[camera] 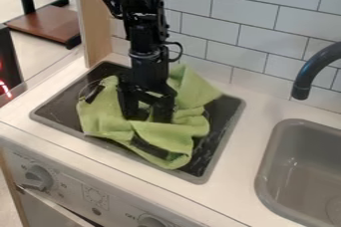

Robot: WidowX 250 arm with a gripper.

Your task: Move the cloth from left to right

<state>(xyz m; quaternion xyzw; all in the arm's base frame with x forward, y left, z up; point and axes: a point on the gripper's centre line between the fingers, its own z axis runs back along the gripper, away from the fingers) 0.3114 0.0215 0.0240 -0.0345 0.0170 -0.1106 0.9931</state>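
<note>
Lying around the pincer [146, 117], green cloth [164, 133]

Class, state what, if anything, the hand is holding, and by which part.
It cannot be told: the hand is down at the cloth, near its middle, any grip unclear.

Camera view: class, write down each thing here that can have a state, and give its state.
Cloth, crumpled, lying over the stove top
Claw, open, lowered at the cloth
Stove top, partly covered by the cloth
Faucet, spout end pointing down
Left knob, on or off, cannot tell
</note>
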